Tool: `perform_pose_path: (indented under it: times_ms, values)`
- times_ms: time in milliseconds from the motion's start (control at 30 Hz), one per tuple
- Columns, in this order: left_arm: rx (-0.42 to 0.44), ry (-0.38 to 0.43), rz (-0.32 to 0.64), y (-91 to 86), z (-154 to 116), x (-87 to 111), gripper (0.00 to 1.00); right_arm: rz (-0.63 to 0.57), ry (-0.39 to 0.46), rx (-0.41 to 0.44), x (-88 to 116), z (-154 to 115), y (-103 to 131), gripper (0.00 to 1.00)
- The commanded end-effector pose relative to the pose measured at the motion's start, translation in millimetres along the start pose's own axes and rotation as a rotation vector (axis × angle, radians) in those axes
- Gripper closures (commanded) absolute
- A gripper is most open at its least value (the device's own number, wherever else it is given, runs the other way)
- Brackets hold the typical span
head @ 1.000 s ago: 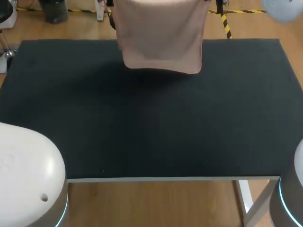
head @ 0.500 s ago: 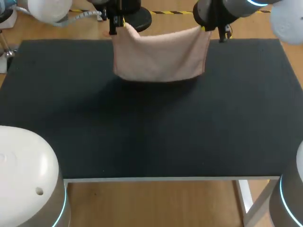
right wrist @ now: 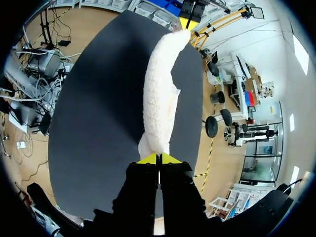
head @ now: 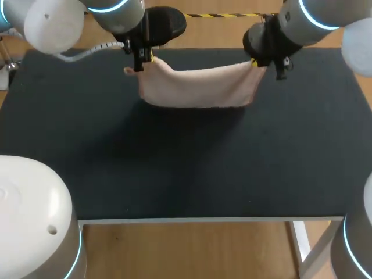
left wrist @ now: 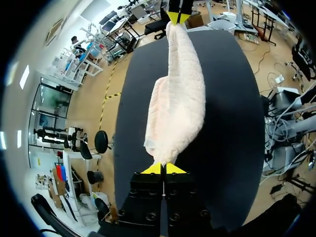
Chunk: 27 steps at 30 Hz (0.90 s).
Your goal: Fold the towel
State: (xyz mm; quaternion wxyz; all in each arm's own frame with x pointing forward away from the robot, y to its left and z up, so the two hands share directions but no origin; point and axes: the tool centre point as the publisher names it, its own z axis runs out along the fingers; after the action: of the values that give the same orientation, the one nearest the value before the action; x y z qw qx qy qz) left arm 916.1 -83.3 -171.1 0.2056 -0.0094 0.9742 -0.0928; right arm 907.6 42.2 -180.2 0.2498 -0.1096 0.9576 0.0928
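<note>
A pale pink towel (head: 197, 87) hangs stretched between my two grippers over the far part of the black table (head: 186, 157), its lower edge sagging to about the table top. My left gripper (head: 141, 60) is shut on the towel's left upper corner, my right gripper (head: 260, 62) on its right upper corner. In the left wrist view the towel (left wrist: 177, 98) runs from my left gripper (left wrist: 163, 168) straight ahead to the other gripper (left wrist: 178, 18). The right wrist view shows the towel (right wrist: 160, 94) leaving my right gripper (right wrist: 159, 158) toward the left gripper (right wrist: 189, 22).
The black table top spreads wide in front of the towel, down to its white front edge (head: 209, 220). Nothing else lies on it.
Both grippers have come down and toward me with the towel. The towel has gone from hanging high at the far edge to sagging low over the table.
</note>
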Motion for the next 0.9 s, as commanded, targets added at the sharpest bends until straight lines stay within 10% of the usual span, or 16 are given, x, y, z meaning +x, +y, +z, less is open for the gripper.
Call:
perform_pose_path:
  times_ms: [33, 400, 900]
  values:
    - [-0.012, 0.047, -0.009, 1.5, 21.4, -0.1, 1.0, 0.027, 0.026, 0.022, 6.3, 25.0, -4.6, 1.0]
    - [-0.025, 0.211, -0.029, 8.7, 94.3, 5.3, 1.0, 0.132, 0.122, 0.099, 27.9, 101.9, -20.4, 1.0]
    - [-0.085, 0.335, -0.063, 26.8, 189.9, -31.1, 1.0, 0.2, 0.094, 0.24, -2.5, 192.0, -51.0, 1.0]
